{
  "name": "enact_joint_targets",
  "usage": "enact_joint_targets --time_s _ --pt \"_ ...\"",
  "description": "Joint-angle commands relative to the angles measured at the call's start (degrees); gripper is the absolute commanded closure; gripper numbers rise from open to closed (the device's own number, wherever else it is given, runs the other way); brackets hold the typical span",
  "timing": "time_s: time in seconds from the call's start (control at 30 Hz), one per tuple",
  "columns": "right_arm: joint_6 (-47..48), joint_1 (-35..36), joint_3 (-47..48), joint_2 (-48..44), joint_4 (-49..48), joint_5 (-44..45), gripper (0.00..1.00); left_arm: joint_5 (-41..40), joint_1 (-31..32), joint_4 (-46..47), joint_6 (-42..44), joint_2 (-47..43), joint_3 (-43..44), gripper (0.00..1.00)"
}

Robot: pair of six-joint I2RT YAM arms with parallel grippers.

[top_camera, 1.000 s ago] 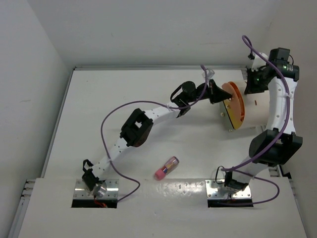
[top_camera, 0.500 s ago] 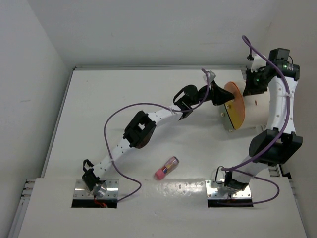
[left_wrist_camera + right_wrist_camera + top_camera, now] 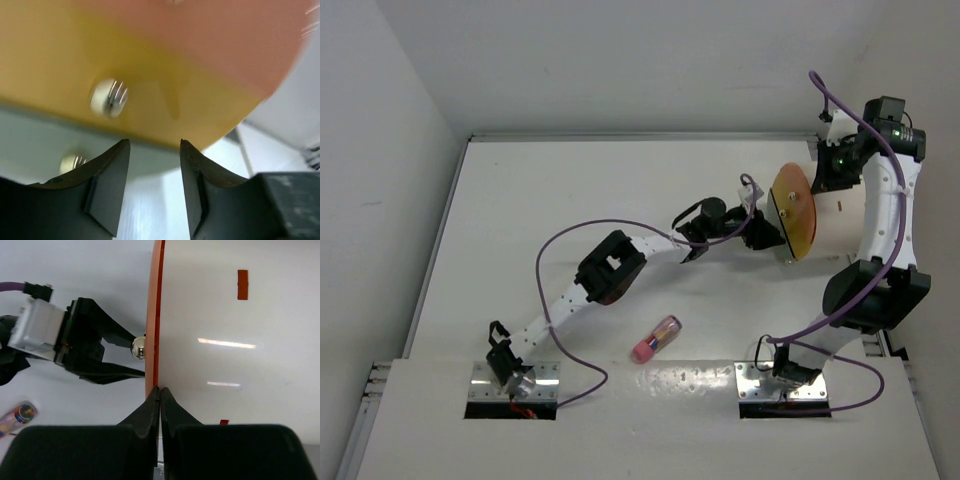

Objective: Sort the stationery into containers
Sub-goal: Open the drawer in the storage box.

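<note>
Finding: left tool (image 3: 153, 143), jaws apart and empty, faces the grey lowest part of the end face of the drum (image 3: 215, 340). The right tool (image 3: 160, 388), jaws together, presses at the drum rim, probably to steady it. The pink-ended tube (image 3: 657, 338) lies well apart from the drum.

A white table (image 3: 550, 190) fills the view from above. Plain white walls stand close around it: a back wall (image 3: 620, 60), a left wall (image 3: 370, 200) and a right wall (image 3: 930, 50). The light is soft and even, with weak shadows on the table.
</note>
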State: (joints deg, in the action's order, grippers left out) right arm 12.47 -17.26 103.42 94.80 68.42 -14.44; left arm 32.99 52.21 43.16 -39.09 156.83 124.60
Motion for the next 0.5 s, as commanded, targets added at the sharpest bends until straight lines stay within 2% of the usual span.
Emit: enact_joint_targets --time_s 0.0,0.17,0.33,0.47 --pt "-0.08 0.03 -0.14 1.96 3.21 -0.86 0.99 0.32 0.18 2.46 4.54 -5.74 -3.39 0.52" --pt "-0.78 0.03 0.03 1.96 3.29 -1.03 0.99 -0.91 -1.4 9.57 1.3 -7.33 -9.37 0.56" --pt "-0.78 0.03 0.03 2.14 3.56 -1.03 0.99 -0.65 -2.9 17.56 -6.16 -5.14 -7.54 0.5" --pt "-0.87 0.12 0.38 2.31 3.56 -1.12 0.99 -0.74 -2.99 17.58 -7.84 -3.3 -3.85 0.46"
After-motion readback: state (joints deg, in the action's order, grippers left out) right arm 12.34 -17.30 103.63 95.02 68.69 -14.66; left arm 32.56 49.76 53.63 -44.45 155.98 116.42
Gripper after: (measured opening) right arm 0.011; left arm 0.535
